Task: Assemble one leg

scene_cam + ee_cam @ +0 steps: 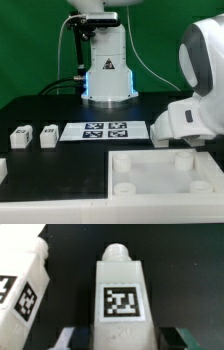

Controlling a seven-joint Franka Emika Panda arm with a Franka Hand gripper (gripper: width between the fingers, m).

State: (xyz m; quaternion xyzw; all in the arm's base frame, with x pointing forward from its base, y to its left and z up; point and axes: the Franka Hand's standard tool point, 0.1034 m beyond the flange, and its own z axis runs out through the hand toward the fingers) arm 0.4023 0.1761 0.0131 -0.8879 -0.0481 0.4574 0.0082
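In the wrist view a white leg (122, 291) with a square marker tag and a rounded tip lies lengthwise between my fingers. My gripper (125, 340) has a finger (80, 339) against each side of this leg, so it is shut on it, low over the black table. A second leg (25, 286) lies right beside it. In the exterior view my gripper (183, 148) is down at the far edge of the white tray (150, 185); the gripped leg is hidden there. Two more legs (21, 137) (48, 136) stand at that view's left.
The marker board (93, 130) lies mid-table between the loose legs and my hand. The robot base (108, 70) stands at the back. The tray with round corner sockets fills the front right of the exterior view. A white part (2, 168) shows at the left edge.
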